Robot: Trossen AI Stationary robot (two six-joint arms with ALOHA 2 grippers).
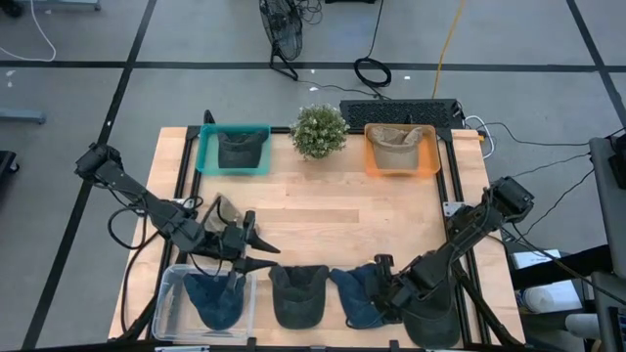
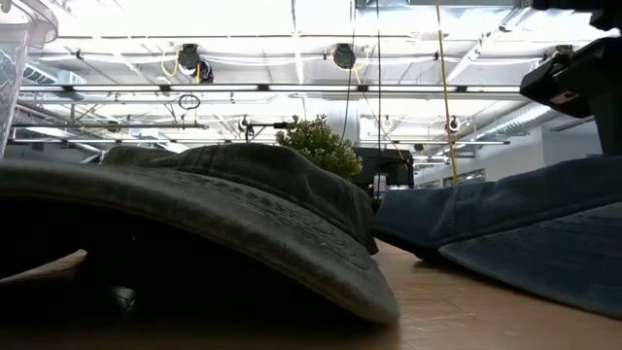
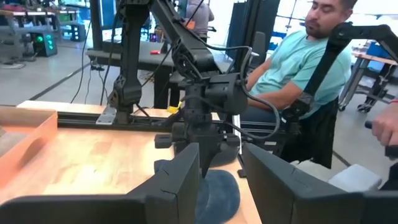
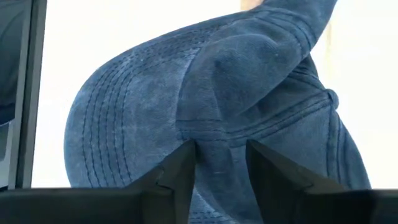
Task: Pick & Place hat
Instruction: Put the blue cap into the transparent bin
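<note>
A blue hat [image 1: 354, 293] lies on the table near its front edge, right of centre; it fills the right wrist view [image 4: 211, 93]. My right gripper [image 1: 381, 278] slants down onto it, fingers apart [image 4: 221, 149]. A dark grey hat [image 1: 298, 293] lies just left of the blue one. A second blue hat [image 1: 217, 298] sits in a clear bin [image 1: 168, 308] at the near left. My left gripper [image 1: 262, 252] hovers level above that bin's far right corner. It is open [image 3: 221, 158] with nothing between its fingers. My right gripper has its fingertips [image 4: 180, 165] set down on the blue hat's crown, one on either side of a raised fold of cloth [image 4: 219, 134]. The fingers come from above, slanting toward the table's left. The hat lies on the table.
A teal bin [image 1: 205, 149] holding a dark hat and an orange bin [image 1: 372, 168] holding a tan hat stand at the far edge, a potted plant [image 1: 319, 130] between them. Another dark hat [image 1: 430, 318] lies under my right arm. A person [image 3: 286, 74] sits beyond the table's right side.
</note>
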